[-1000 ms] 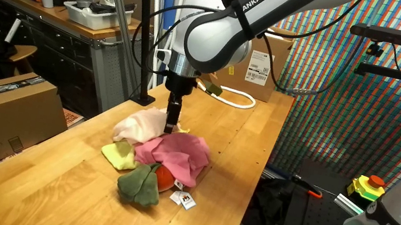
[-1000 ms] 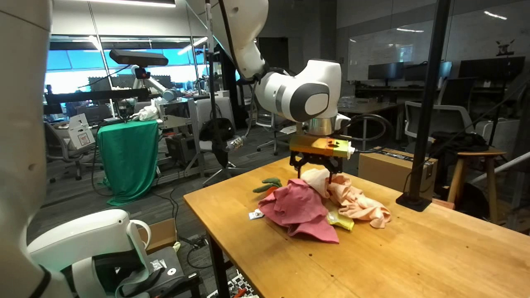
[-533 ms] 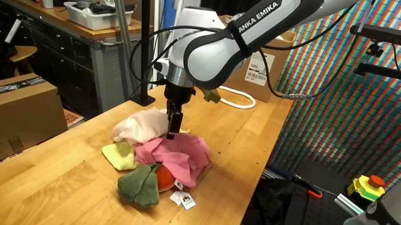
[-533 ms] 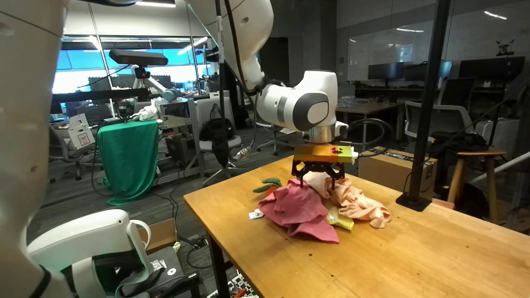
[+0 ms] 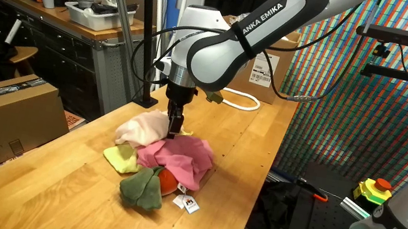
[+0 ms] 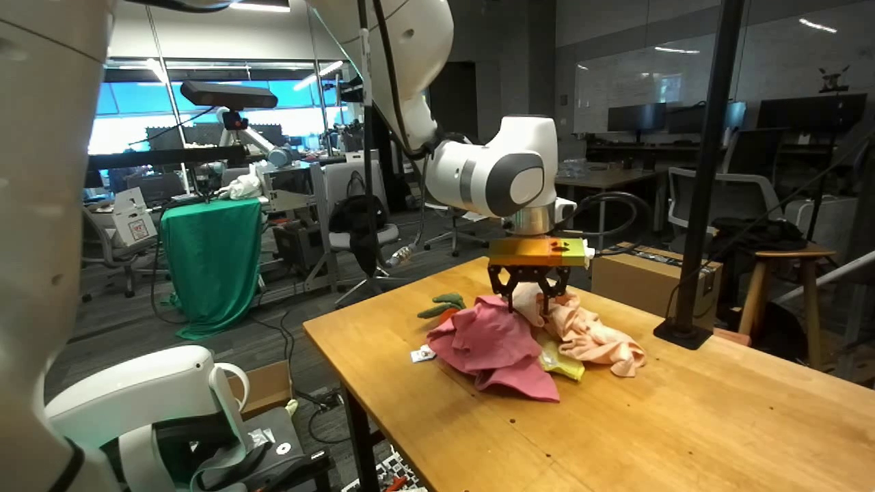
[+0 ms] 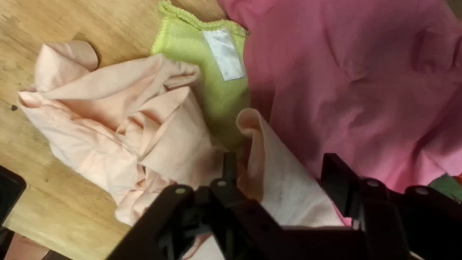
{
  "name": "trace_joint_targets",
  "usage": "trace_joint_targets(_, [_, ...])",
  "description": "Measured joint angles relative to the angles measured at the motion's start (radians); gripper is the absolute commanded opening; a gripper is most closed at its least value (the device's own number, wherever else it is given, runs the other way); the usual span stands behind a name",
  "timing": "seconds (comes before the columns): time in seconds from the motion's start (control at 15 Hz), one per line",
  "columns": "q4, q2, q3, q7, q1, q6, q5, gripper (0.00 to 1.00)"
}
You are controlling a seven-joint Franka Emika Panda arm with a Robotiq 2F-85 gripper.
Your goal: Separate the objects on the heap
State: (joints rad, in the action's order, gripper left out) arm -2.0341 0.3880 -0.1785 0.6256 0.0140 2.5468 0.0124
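A wooden counter (image 5: 62, 190) stretches below my pincer (image 6: 528, 309); well apart from it stands a cardboard box (image 5: 263, 91), and at the counter's edge a black post (image 6: 707, 178) rises to one side of me. My pincer points straight down over the heap (image 6: 516, 338), its fingers (image 7: 230, 169) moderately wide apart, with a raised fold of the peach cloth (image 7: 169, 133) in the gap between them; whether they touch any fabric I cannot tell. The rest of that cloth lies crumpled beneath and beyond one finger, towards the post. The pink cloth (image 7: 346, 83) spreads in loose folds beneath and beyond the other. Between the two, just past my fingers in the wrist view, shows a yellow cloth (image 7: 223, 104) with a white patch (image 7: 224, 54) on it. More yellow fabric (image 5: 122, 157) pokes out on the opposite side of the heap, and I cannot tell if it is the same piece. Across the pink cloth from my pincer, a dark green thing (image 5: 139, 188) lies against a round red one (image 5: 167, 182), with white tags (image 5: 189, 204) just beside them.
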Motion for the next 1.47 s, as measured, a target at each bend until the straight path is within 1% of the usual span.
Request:
trace_joint_targets(0.2, [0.004,-0.003,0.003,-0.005,-0.003,0.004,0.000,0.11])
trace_joint_targets(0.27, [0.005,-0.004,0.004,-0.008,-0.005,0.006,0.000,0.09])
trace_joint_targets(0.33, [0.005,-0.006,0.006,-0.013,-0.007,0.010,0.000,0.05])
trace_joint_targets(0.47, [0.005,-0.008,0.009,-0.031,-0.011,0.019,0.000,0.02])
trace_joint_targets(0.53, [0.005,-0.010,0.011,-0.047,-0.013,0.030,0.000,0.06])
trace_joint_targets(0.6, [0.005,-0.012,0.013,-0.066,-0.016,0.041,0.000,0.06])
trace_joint_targets(0.87, [0.000,-0.024,0.017,-0.150,-0.026,0.101,-0.004,0.04])
trace_joint_targets(1.07, [-0.008,-0.032,0.018,-0.201,-0.028,0.146,-0.004,0.04])
trace_joint_targets(1.27, [-0.022,-0.041,0.022,-0.282,-0.026,0.227,-0.004,0.04])
trace_joint_targets(1.47, [-0.035,-0.061,0.046,-0.395,-0.011,0.324,0.000,0.04])
